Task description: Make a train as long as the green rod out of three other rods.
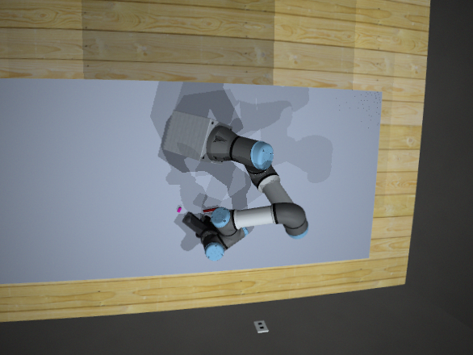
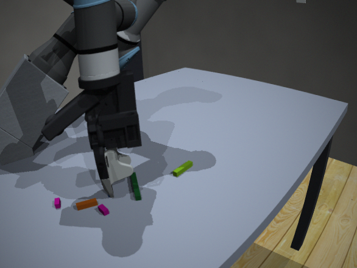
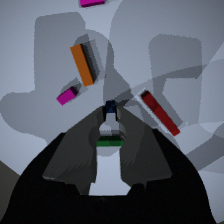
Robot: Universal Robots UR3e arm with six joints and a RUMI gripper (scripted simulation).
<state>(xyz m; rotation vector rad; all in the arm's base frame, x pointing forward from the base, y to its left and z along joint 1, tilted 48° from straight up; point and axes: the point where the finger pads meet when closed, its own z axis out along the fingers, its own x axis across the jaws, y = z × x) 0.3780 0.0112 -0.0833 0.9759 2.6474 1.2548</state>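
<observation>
My gripper [image 2: 110, 191] stands upright with its fingertips down at the table. In the wrist view the gripper [image 3: 110, 111] is shut on a small blue rod [image 3: 110, 106] at the fingertips. The green rod [image 2: 135, 186] lies flat just right of the fingers. An orange rod [image 2: 86, 204] [image 3: 82, 65] and a magenta rod [image 2: 103, 209] [image 3: 66, 95] lie close together front left of the gripper. A second magenta rod [image 2: 57, 202] [image 3: 92, 2] lies further left. A red rod [image 3: 160, 112] lies to the right of the fingertips in the wrist view. The blue rod is hidden in the top and exterior views.
A lime rod [image 2: 183, 168] lies apart to the right of the green rod. The arm's grey base block [image 1: 187, 135] stands at the back of the table. The table edge [image 2: 274, 213] runs along the right.
</observation>
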